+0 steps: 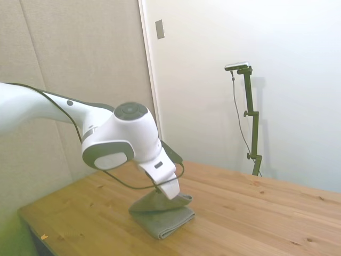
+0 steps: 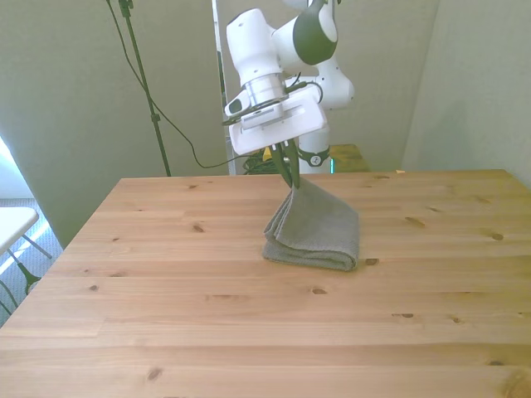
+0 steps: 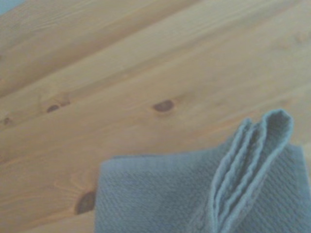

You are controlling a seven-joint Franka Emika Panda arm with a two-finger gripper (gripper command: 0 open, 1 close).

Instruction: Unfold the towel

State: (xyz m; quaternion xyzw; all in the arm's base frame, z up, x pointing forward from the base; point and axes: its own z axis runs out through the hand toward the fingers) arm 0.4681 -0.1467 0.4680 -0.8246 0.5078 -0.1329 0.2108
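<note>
The towel (image 2: 319, 228) is a thick grey-olive folded cloth lying near the middle of the wooden table (image 2: 166, 315). One corner of its top layer is pulled up into a peak. My gripper (image 2: 292, 181) is shut on that raised corner, just above the folded stack. In the side view the towel (image 1: 165, 217) sits under the wrist, its lifted flap rising to the gripper (image 1: 180, 199). The wrist view shows the towel (image 3: 165, 194) close up, with several layered edges standing up off the folded part.
The table (image 1: 256, 213) stretches wide around the towel on all sides. A wall and a door frame stand behind the table's far edge. A dark cable hangs from the arm near the wrist.
</note>
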